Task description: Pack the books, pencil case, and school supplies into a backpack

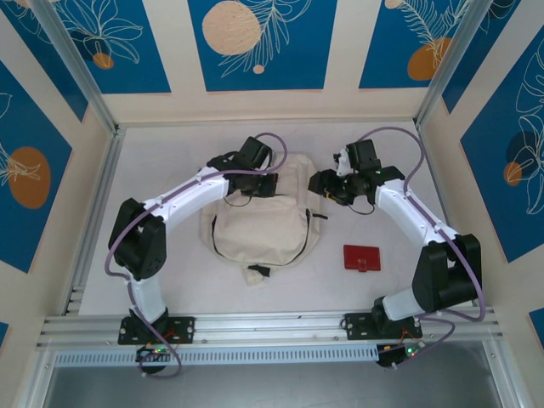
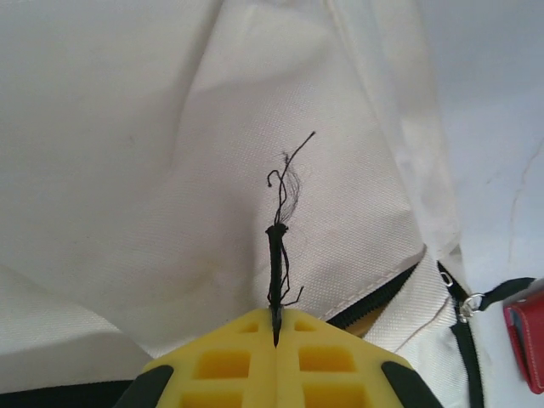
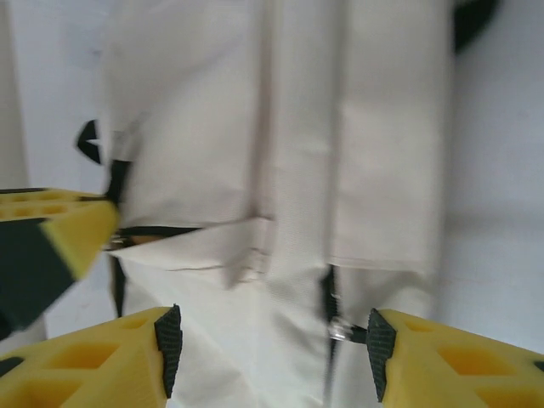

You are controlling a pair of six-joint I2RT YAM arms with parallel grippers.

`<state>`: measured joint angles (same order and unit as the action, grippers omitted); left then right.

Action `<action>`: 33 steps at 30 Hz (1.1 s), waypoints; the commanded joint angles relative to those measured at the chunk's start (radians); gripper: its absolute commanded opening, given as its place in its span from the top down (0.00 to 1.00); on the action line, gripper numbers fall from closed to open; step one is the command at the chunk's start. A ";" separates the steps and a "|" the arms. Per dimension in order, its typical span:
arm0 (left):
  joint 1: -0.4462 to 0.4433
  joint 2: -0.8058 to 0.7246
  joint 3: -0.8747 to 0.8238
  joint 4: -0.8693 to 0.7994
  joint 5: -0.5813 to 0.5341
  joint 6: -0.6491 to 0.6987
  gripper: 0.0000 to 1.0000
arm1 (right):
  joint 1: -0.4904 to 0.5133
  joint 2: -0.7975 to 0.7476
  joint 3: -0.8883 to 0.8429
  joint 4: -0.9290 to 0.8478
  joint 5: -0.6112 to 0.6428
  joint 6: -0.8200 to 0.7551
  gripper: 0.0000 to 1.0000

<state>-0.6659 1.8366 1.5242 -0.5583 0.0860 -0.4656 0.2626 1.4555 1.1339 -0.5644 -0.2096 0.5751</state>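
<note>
- Left gripper (image 2: 274, 330): yellow fingers pressed together, clamped on a thin black frayed cord (image 2: 275, 255) that comes off the backpack. Probably a zipper pull cord, can't tell for sure.
- Just right of that pinch is a black zipper line (image 2: 384, 295), parted a little with a dark gap inside.
- Right gripper (image 3: 268, 347): jaws apart, holding nothing. It hangs over the cream fabric, with a folded seam and a small metal zipper slider (image 3: 340, 328) between the pads (image 3: 168, 340). Contact with the cloth is unclear because the view is blurred.
- Large soft cream-white fabric backpack with black zippers (image 1: 263, 225): lies flat mid-table between the two arms. Both grippers are at its far end, left near the middle, right on the far-right.
- Small flat dark-red rectangular pencil case (image 1: 361, 257): on the white table (image 1: 170, 153), near-right of the backpack, apart from it and untouched.
- Step (judgement): opening the backpack. The left pins the bag by the cord and the right is lining up on the slider. Nothing packed yet as far as I can see.
- Next move (judgement): the right needs to close on the slider tab, not loose fabric, then pull along the zipper track while the left keeps tension. The soft cloth will bunch if the pull goes off-line.
</note>
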 commanded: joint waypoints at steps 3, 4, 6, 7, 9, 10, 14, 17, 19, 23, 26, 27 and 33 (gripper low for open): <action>0.003 -0.049 -0.044 0.059 0.006 -0.021 1.00 | 0.059 0.125 0.072 0.012 -0.112 0.011 0.41; 0.003 -0.052 -0.053 0.060 0.001 -0.023 1.00 | 0.068 0.155 0.089 0.007 -0.114 0.009 0.43; 0.003 -0.058 -0.069 0.061 -0.016 -0.029 1.00 | 0.083 0.204 0.116 -0.001 -0.126 0.002 0.46; 0.003 -0.062 -0.076 0.061 -0.029 -0.033 1.00 | 0.088 0.223 0.127 -0.004 -0.129 0.001 0.48; 0.003 -0.070 -0.086 0.059 -0.053 -0.040 1.00 | 0.098 0.260 0.135 -0.007 -0.130 0.000 0.52; 0.003 -0.074 -0.092 0.059 -0.065 -0.047 1.00 | 0.101 0.275 0.140 -0.010 -0.127 -0.005 0.55; 0.006 -0.094 -0.115 0.057 -0.133 -0.068 1.00 | 0.116 0.314 0.137 -0.039 -0.057 -0.009 0.69; 0.018 -0.119 -0.147 0.050 -0.194 -0.084 1.00 | 0.117 0.323 0.114 -0.053 0.013 -0.005 0.78; 0.038 -0.139 -0.178 0.058 -0.201 -0.092 1.00 | 0.116 0.325 0.097 -0.064 0.057 -0.003 0.81; 0.088 -0.171 -0.240 0.074 -0.190 -0.105 1.00 | 0.111 0.332 0.067 -0.066 0.104 0.001 0.85; 0.129 -0.191 -0.289 0.092 -0.177 -0.124 1.00 | 0.110 0.332 0.055 -0.066 0.126 0.003 0.86; 0.142 -0.197 -0.303 0.097 -0.175 -0.127 1.00 | 0.108 0.332 0.054 -0.066 0.129 0.003 0.86; 0.214 -0.218 -0.374 0.116 -0.172 -0.140 1.00 | 0.101 0.328 0.050 -0.069 0.145 0.003 0.86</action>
<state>-0.4923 1.6573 1.1801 -0.4332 -0.0280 -0.5938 0.3794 1.7599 1.2224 -0.5453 -0.1783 0.5793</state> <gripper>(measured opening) 0.047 0.142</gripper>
